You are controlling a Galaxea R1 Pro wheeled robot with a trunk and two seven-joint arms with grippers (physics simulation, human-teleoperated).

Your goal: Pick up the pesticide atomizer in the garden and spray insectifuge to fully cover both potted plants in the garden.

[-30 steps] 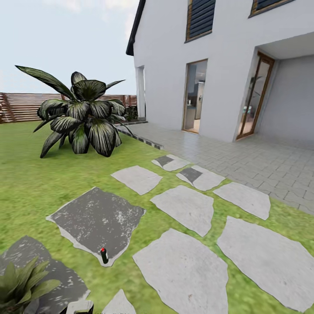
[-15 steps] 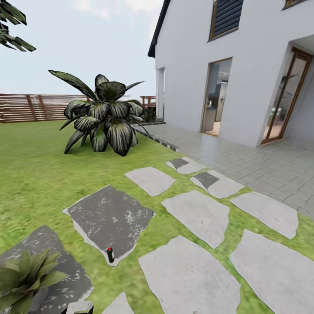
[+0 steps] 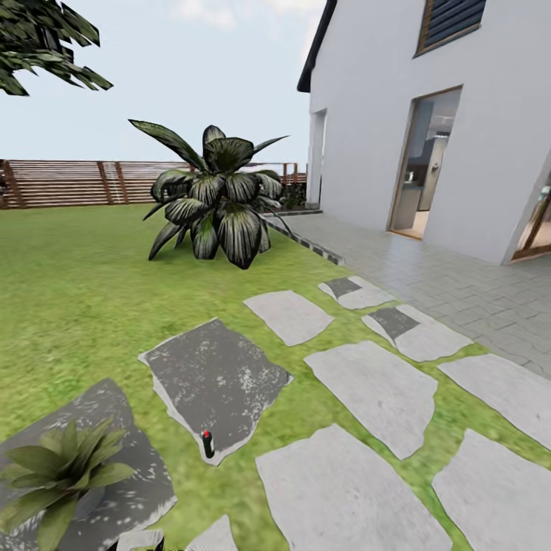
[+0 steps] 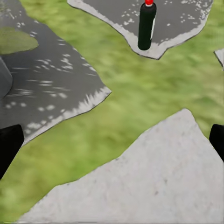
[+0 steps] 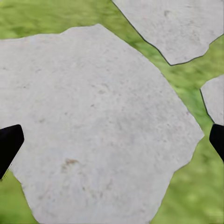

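The pesticide atomizer (image 3: pixel 207 444), a tiny dark bottle with a red top, stands upright near the tip of a dark grey slab (image 3: pixel 214 379) on the garden lawn. One potted plant (image 3: pixel 60 471), a low olive-green rosette, sits on another dark slab at the lower left. In the left wrist view the atomizer (image 4: pixel 147 25) stands well ahead of my left gripper (image 4: pixel 112 144), which is open with nothing between its dark fingertips (image 4: pixel 9 147). One olive leaf (image 4: pixel 16 39) shows beside it. My right gripper (image 5: pixel 112 142) is open and empty above a pale slab (image 5: pixel 93 121).
A huge dark plant with white-striped leaves (image 3: pixel 218 199) stands mid-lawn before the brown slat fence (image 3: pixel 76 182). Pale stepping slabs (image 3: pixel 375 386) run to the right toward a paved terrace (image 3: pixel 459 283) and the white house (image 3: pixel 459 138). A tree branch (image 3: pixel 38 38) hangs upper left.
The head camera has turned left, so the whole scene has slid right and the tree branch has come into view. The atomizer stays on its slab.
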